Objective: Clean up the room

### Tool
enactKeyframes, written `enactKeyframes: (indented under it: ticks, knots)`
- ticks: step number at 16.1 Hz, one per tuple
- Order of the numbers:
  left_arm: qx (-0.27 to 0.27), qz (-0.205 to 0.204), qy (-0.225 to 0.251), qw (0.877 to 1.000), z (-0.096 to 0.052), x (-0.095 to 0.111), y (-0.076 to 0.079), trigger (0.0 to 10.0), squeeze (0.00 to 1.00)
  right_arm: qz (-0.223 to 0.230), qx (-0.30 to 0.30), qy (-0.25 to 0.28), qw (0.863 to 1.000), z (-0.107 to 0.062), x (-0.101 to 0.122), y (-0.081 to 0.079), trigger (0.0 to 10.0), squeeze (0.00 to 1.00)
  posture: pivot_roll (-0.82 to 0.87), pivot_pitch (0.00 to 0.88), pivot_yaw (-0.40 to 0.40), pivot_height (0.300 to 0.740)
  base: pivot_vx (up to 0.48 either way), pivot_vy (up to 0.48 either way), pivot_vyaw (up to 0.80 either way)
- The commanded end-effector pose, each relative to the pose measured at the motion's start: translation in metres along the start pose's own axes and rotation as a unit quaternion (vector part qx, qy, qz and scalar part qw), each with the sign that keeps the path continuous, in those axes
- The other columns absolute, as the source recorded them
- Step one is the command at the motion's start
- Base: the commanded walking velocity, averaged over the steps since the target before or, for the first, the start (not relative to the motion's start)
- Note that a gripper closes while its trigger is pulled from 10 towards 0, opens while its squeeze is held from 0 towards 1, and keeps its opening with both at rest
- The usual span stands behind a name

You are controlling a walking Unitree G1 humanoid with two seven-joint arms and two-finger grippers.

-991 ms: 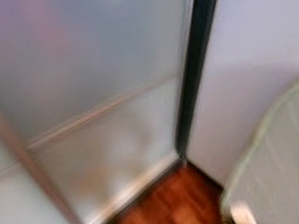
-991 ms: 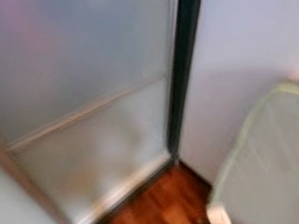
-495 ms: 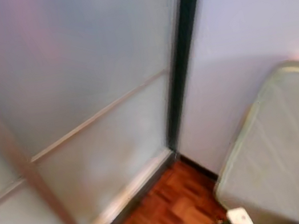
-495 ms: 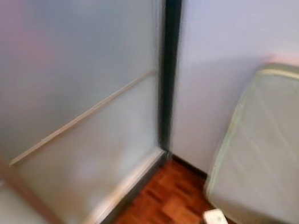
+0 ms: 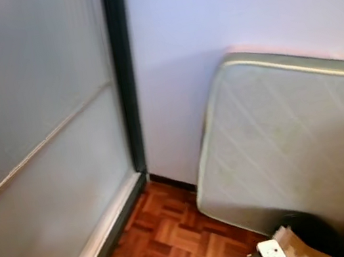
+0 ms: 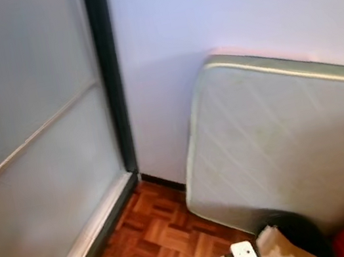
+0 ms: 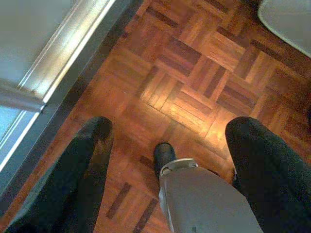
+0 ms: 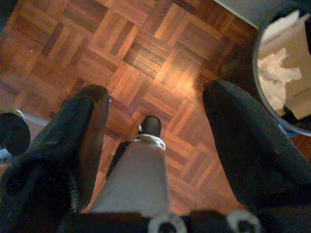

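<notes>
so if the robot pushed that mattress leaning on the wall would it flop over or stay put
The mattress would probably bend rather than move as one stiff board: it looks thin, with a soft quilted face. It leans tilted against the wall with its lower edge on smooth parquet floor, so a push near the bottom could make it slide or slump. It is large, so likely awkward for open grippers.
</notes>
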State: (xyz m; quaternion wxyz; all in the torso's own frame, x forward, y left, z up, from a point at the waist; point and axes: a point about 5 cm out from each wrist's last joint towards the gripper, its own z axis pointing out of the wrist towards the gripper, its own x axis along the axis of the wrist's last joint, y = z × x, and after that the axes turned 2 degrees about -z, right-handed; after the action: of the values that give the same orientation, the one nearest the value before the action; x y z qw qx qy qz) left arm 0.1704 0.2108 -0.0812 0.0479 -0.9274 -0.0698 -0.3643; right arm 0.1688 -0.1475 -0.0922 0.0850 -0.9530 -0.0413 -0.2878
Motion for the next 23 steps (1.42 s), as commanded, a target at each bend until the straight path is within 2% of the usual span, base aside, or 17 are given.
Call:
enactKeyframes:
  ticks: [1, 8, 11, 19, 23]
  knots:
    - [-0.006, 0.007, -0.008, 1.000, 0.000, -0.003, 0.003, 10.0, 0.00, 0.001, -0.008, 0.004, 1.000, 0.000, 0.003, 0.004, 10.0, 0.00, 0.16, 0.000, -0.120, 0.740, 0.000, 0.000, -0.76]
    - [-0.008, 0.013, 0.000, 1.000, 0.002, 0.005, 0.003, 10.0, 0.00, 0.000, -0.008, 0.006, 1.000, 0.000, 0.005, 0.004, 10.0, 0.00, 0.15, 0.000, -0.115, 0.740, 0.000, 0.000, -0.76]
    - [-0.004, 0.017, 0.006, 1.000, 0.003, 0.008, 0.004, 10.0, 0.00, 0.000, -0.008, 0.008, 1.000, 0.001, 0.007, 0.004, 10.0, 0.00, 0.14, 0.000, -0.111, 0.740, 0.000, -0.388, -0.76]
    - [-0.003, 0.017, 0.001, 1.000, 0.003, 0.008, 0.005, 10.0, 0.00, 0.001, -0.010, 0.008, 1.000, 0.001, 0.008, 0.005, 10.0, 0.00, 0.14, 0.000, -0.107, 0.740, 0.000, 0.000, -0.75]
    - [-0.004, 0.031, 0.005, 1.000, 0.005, 0.015, -0.002, 10.0, 0.00, 0.012, -0.013, 0.012, 1.000, 0.002, 0.009, -0.001, 10.0, 0.00, 0.17, 0.000, -0.059, 0.740, 0.000, 0.000, -0.74]
